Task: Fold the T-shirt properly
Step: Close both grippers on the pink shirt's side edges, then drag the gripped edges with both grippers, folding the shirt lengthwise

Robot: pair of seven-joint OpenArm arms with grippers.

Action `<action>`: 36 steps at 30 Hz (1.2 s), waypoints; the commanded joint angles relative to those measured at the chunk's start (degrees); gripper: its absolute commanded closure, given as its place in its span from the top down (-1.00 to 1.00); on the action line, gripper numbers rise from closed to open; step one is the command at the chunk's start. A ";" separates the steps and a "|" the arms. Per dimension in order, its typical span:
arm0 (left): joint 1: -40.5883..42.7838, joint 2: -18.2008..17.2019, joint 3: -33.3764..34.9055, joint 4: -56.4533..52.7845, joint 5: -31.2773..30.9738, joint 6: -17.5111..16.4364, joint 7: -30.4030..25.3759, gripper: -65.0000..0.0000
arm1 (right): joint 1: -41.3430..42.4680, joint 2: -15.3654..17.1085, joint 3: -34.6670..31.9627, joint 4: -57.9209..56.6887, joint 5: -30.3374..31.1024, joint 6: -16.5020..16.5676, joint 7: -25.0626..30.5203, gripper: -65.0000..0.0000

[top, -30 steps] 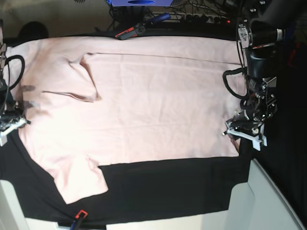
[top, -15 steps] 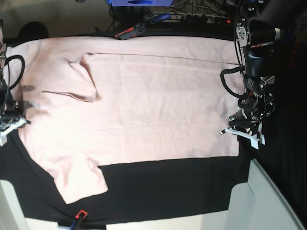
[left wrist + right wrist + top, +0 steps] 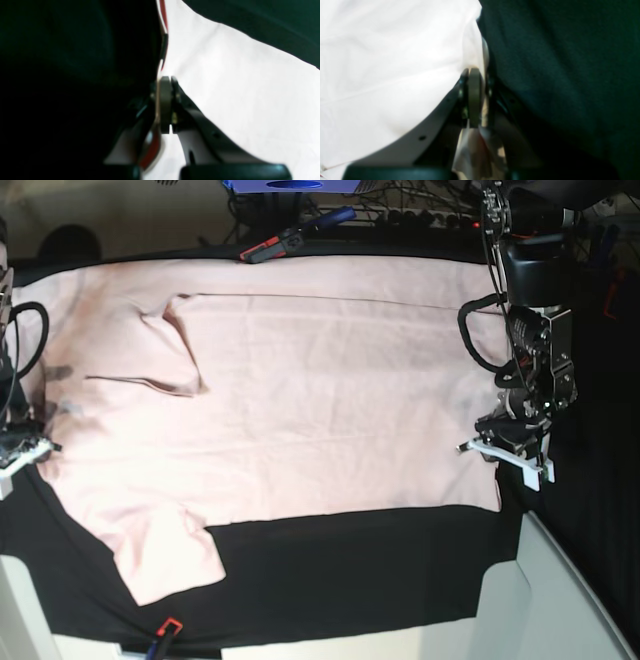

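The pale pink T-shirt (image 3: 320, 400) lies spread flat, plain side up, on the black table cloth (image 3: 350, 570). One sleeve is folded in at the upper left, and the other sleeve sticks out at the lower left. My left gripper (image 3: 500, 448) is at the shirt's right edge. In the left wrist view (image 3: 170, 82) its jaws are shut on the edge of the shirt (image 3: 237, 87). My right gripper (image 3: 25, 448) is at the shirt's left edge. In the right wrist view (image 3: 477, 72) its jaws pinch the edge of the fabric (image 3: 382, 62).
A red-and-black clamp (image 3: 272, 248) and a blue-handled tool (image 3: 328, 220) lie behind the shirt among cables. A white panel (image 3: 560, 600) stands at the front right. A small red-and-blue item (image 3: 165, 630) lies at the front edge.
My left gripper has shifted slightly up at the shirt's right edge. My right gripper has moved a little down. The shirt lies much as before.
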 commanded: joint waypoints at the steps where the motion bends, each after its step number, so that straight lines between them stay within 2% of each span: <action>1: -0.09 -0.45 0.11 1.95 -0.60 -0.84 0.14 -1.00 | 1.46 1.35 0.38 1.78 0.57 0.11 1.47 -1.00; 7: 3.78 -0.54 0.11 9.77 -0.60 -0.84 0.14 -1.00 | 1.11 2.05 4.42 2.84 0.39 -0.07 1.29 -1.00; 11: 6.15 -0.45 0.11 14.34 -0.60 -0.84 0.14 -1.00 | 0.50 2.58 4.68 2.84 0.39 0.02 -0.73 -1.00; 22: 13.71 -0.36 0.11 26.39 -0.60 -0.84 0.14 -1.00 | -0.47 2.58 4.77 2.92 0.66 0.37 -0.38 -1.00; 27: 15.74 -0.36 0.11 28.41 -0.60 -0.84 0.14 -1.00 | -0.47 2.58 4.95 2.92 0.66 4.24 -0.55 -1.00; 32: 17.67 -0.36 0.11 30.87 -0.60 -0.84 0.14 -1.00 | -3.11 2.58 13.83 4.24 0.57 7.32 -0.73 -1.00; 36: 18.37 -0.45 0.11 31.05 -0.60 -0.84 0.14 -1.00 | -7.68 2.23 14.62 11.10 0.57 7.67 -1.70 -1.00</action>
